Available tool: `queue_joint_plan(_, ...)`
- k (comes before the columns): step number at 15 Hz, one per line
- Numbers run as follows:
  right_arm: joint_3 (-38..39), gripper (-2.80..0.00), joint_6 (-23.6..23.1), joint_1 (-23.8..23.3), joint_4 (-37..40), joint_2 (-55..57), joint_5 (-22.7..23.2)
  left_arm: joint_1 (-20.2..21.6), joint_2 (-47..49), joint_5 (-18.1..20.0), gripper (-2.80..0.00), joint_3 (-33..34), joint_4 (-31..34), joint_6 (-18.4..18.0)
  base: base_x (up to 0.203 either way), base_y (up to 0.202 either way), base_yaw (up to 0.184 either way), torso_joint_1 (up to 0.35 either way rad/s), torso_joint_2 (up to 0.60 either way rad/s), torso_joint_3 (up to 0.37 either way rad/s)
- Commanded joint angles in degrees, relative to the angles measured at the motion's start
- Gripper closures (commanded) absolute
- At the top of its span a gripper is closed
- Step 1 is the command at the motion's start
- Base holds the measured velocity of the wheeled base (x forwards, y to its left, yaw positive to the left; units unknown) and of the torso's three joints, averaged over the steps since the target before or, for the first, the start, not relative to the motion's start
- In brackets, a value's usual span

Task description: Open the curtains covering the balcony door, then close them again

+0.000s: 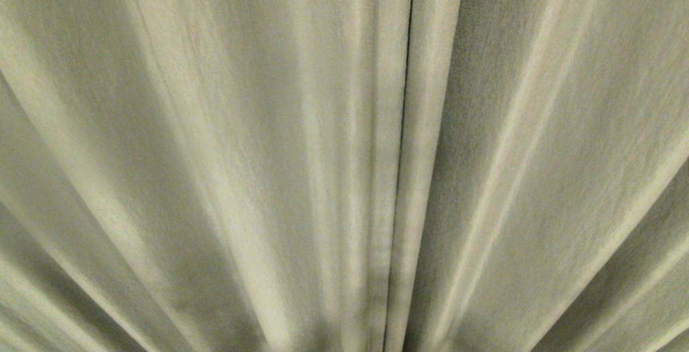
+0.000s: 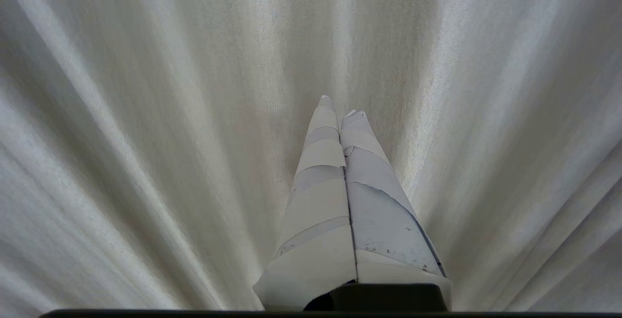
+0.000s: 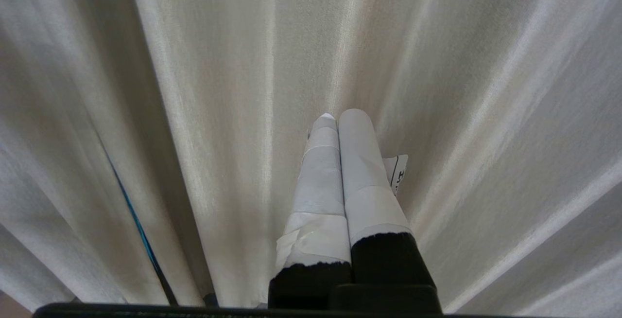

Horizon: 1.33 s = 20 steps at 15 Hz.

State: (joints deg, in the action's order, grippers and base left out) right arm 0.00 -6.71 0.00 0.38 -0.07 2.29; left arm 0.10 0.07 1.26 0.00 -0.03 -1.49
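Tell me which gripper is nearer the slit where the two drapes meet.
Right, as far as the views show. The right gripper has the slit beside it; the left gripper faces unbroken drape, no slit in view.

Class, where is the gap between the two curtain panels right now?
In the head view the gap runs top to bottom just right of centre, where the two closed curtains meet.

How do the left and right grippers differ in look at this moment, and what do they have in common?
The left gripper has its fingers wrapped in pale tape along all that shows; the right gripper shows bare black below its wrapping. A small printed label sticks out beside the right gripper's fingers; the left has none. A dark slit in the curtains shows beside the right gripper only. Both are shut, hold nothing, and point at the closed curtains.
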Motion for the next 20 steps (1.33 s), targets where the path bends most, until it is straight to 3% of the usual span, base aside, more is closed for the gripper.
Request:
queue_joint_plan(1,0.00,0.00,-0.06,0.00,-0.03,0.07,0.08,-0.01,-0.07,-0.03,0.00,0.00,-0.06,0.18,0.000,0.000,0.000,0.000,0.00,0.000)
queue_joint_plan(20,0.00,0.00,-0.06,0.00,-0.03,0.07,0.08,-0.01,-0.07,-0.03,0.00,0.00,0.03,0.26,0.000,0.000,0.000,0.000,0.00,0.000)
